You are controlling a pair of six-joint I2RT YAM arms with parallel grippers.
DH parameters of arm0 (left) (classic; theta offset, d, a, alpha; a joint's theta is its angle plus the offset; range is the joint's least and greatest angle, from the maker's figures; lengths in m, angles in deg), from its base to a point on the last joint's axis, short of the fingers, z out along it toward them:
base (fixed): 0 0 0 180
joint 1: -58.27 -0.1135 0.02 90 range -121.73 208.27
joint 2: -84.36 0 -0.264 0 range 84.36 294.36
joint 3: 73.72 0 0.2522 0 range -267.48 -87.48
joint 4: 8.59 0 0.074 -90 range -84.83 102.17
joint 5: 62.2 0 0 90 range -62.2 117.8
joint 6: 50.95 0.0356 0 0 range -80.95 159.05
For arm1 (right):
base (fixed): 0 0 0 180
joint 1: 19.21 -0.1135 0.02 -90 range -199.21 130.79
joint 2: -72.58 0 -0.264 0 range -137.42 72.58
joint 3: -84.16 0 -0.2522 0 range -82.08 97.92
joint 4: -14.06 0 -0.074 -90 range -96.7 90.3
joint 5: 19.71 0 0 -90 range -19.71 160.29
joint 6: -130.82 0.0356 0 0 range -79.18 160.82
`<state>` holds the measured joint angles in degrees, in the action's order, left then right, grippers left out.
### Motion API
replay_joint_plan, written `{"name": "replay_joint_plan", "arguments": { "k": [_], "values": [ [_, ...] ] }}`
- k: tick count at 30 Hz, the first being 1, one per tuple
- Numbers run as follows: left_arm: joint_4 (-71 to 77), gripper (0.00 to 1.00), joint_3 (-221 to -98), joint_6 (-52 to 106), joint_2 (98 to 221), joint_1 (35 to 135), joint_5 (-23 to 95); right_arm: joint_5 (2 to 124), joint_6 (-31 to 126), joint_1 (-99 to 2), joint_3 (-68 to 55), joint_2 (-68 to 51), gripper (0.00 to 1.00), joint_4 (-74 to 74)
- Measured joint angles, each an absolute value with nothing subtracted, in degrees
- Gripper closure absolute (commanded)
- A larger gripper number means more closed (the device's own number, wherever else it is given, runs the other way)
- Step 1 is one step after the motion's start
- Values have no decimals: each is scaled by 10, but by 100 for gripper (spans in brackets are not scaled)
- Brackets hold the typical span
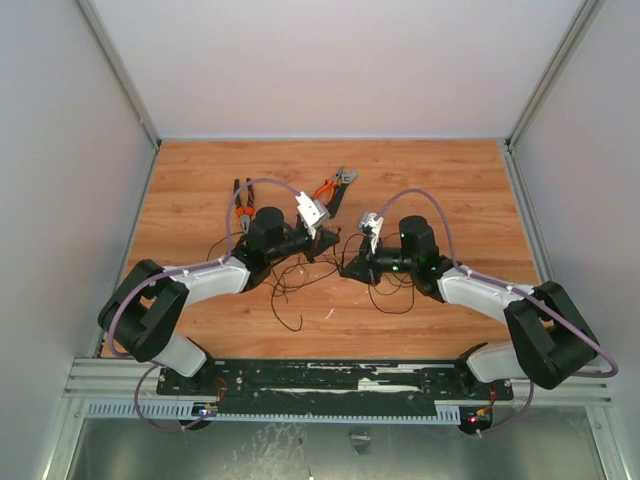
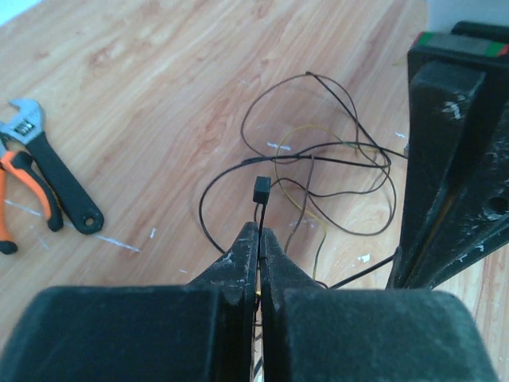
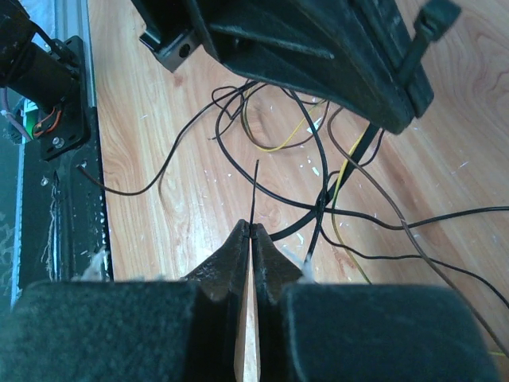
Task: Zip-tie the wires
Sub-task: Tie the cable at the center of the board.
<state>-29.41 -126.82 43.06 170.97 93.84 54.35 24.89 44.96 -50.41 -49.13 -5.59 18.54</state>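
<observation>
In your left wrist view, the left gripper [image 2: 260, 239] is clenched on the zip tie [image 2: 261, 191], with the wrench [image 2: 56, 171] off to the left. Your right wrist view shows the right gripper [image 3: 251, 235] pinching a thin black strand above the wires [image 3: 320, 199]. The wooden table [image 1: 450, 180] sits between white walls [image 1: 330, 60].

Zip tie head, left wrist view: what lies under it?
The wooden table, with loops of the wires close around. The zip tie strip's lower part is hidden between the shut left gripper fingers.
</observation>
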Motion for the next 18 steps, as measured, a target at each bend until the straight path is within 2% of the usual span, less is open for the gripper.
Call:
{"name": "replay_joint_plan", "arguments": {
  "k": [18],
  "values": [
    [-373, 100, -1216, 547, 1659, 968, 514, 209, 442, -479, -466, -38, 100, 111]
  ]
}}
